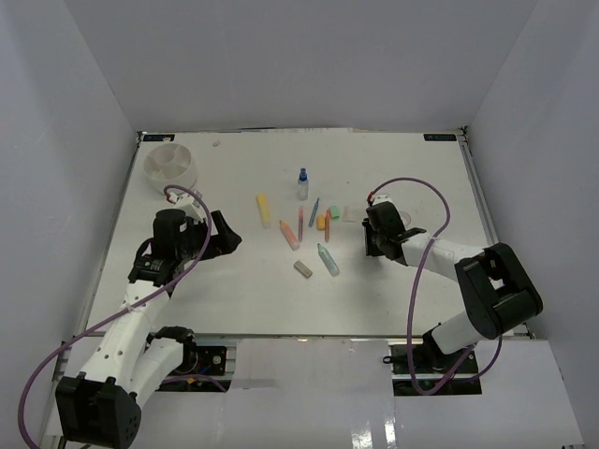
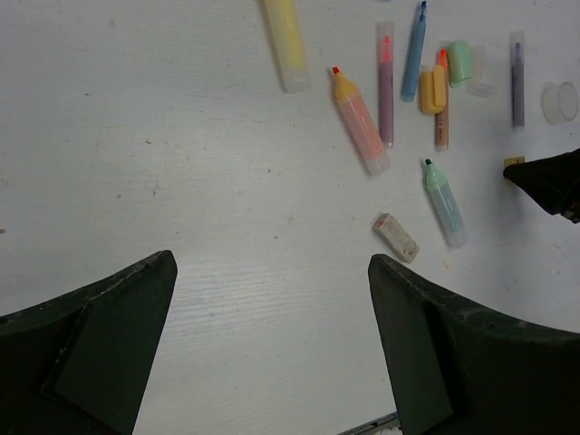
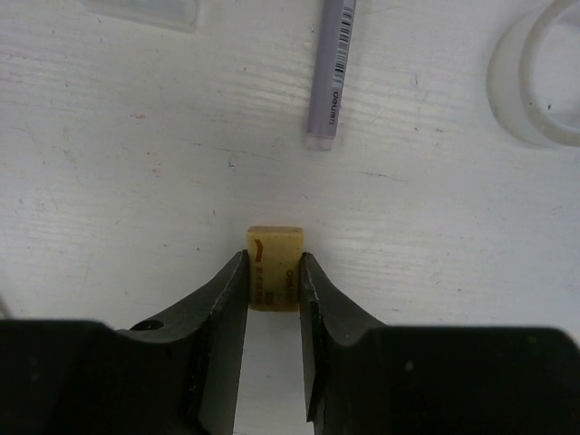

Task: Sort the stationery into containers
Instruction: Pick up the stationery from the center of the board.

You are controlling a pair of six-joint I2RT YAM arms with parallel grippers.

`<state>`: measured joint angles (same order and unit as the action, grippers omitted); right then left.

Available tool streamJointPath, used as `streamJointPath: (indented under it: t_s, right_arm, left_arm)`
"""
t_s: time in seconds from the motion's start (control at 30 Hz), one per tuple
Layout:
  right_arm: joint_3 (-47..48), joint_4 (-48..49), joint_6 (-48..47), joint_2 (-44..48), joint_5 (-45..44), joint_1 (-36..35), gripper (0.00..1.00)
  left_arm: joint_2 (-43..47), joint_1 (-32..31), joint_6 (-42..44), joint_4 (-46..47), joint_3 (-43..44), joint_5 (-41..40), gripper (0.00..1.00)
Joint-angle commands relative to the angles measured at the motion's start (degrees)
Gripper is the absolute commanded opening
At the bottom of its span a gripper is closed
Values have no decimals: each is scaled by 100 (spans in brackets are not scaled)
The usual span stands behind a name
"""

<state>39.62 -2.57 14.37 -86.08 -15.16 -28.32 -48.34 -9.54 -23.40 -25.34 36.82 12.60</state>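
Yellowish eraser block (image 3: pixel 275 241) sits low-centre in the right wrist view, clamped by the right gripper (image 3: pixel 274 263) (squarely, looks like). Robot should lift straight, then head for the white tub (image 1: pixel 189 177), upper left overhead; left gripper (image 2: pixel 272 263) hangs wide open.

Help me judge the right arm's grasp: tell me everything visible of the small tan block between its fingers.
The eraser block is small, pale yellow-tan and rectangular, rubbery-looking, with brown print on its top face. It appears to lie flat on the white table, the right claw closed against its two sides; its far end pokes out past the fingertips. Nothing else touches it.
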Motion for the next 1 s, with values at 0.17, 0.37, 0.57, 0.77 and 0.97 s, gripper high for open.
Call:
streamJointPath:
  t_s: [0.17,0.37,0.57,0.77,0.97]
  right_arm:
    - [-120,158,-329,776,-41,-657,15]
    - [-665,1240,-1084,1919,653,-1527,15]
    - [-745,1970,-1806,2359,961,-2204,16]
    - [-535,2313,-2008,2456,1365,-2363,17]
    - [-385,2384,-2035,2421,1620,-2416,17]
  left_arm:
    - [-158,14,-402,187,193,1085,96]
    - [-676,-267,-1148,521,492,1947,89]
    - [-1186,-1329,-1711,855,1028,1913,87]
    - [-1836,-1963,-1993,1084,1591,1737,82]
    - [-2337,-2403,-2072,1225,1881,1544,74]
